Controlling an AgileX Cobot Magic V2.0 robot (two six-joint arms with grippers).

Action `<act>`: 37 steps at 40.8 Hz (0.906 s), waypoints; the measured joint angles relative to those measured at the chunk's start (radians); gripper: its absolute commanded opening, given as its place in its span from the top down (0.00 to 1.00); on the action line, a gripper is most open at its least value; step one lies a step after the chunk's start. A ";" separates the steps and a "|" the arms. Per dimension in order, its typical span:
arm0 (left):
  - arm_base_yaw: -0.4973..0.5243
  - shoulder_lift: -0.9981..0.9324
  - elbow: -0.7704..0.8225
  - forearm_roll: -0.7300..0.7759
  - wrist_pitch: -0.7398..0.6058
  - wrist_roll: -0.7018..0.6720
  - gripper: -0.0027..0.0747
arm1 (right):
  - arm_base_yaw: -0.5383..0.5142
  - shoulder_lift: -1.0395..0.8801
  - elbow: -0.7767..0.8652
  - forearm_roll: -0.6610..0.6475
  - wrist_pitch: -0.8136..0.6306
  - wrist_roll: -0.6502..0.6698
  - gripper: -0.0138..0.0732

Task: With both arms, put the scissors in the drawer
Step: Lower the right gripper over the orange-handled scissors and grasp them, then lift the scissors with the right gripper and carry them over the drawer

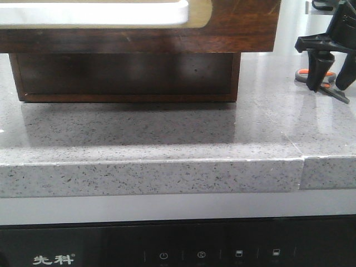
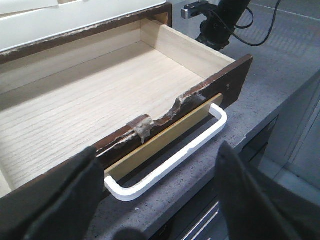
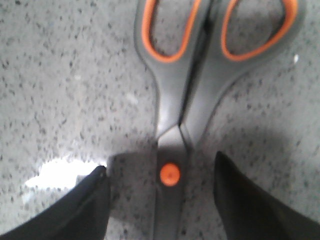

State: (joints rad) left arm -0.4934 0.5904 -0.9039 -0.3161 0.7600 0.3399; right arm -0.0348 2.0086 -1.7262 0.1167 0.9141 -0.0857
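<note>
At left in the front view we see the drawer (image 1: pixel 139 25), pulled out over the grey speckled surface (image 1: pixel 167 133), its dark brown front bearing a tan-rimmed white oblong. In the left wrist view we look into the same drawer (image 2: pixel 100 95): its pale wooden interior holds nothing, the top edge of its front is chipped, and a white handle (image 2: pixel 175 155) runs along that front. The left gripper (image 2: pixel 160 200) is near the handle without touching it, its fingers (image 2: pixel 250 200) spread wide apart.

At right in the front view the right gripper (image 1: pixel 331 78) hangs over the scissors (image 1: pixel 328 83), which lie flat on the surface, well apart from the drawer. In the right wrist view the scissors (image 3: pixel 200 85) lie closed, grey handles lined orange, an orange pivot screw (image 3: pixel 170 174) showing. The right fingers (image 3: pixel 250 205) are spread to either side of the pivot; we cannot tell whether they touch the surface.
</note>
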 measured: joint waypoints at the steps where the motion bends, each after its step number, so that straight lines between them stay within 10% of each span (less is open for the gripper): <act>1: 0.000 0.000 0.000 0.000 0.000 0.000 0.37 | 0.000 0.005 -0.006 0.000 0.002 0.000 0.31; 9: 0.000 0.000 0.000 0.000 0.000 0.000 0.37 | 0.000 0.037 -0.056 0.000 0.043 0.000 0.32; 21: 0.000 0.000 0.000 0.000 0.000 0.000 0.37 | -0.003 0.045 -0.074 -0.014 0.061 0.000 0.71; 37: 0.000 0.000 0.000 0.000 0.000 0.000 0.37 | -0.005 0.030 -0.074 -0.012 0.094 -0.002 0.73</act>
State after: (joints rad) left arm -0.4934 0.5904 -0.9039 -0.3161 0.7600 0.3399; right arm -0.0396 2.0388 -1.8004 0.1043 1.0083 -0.0876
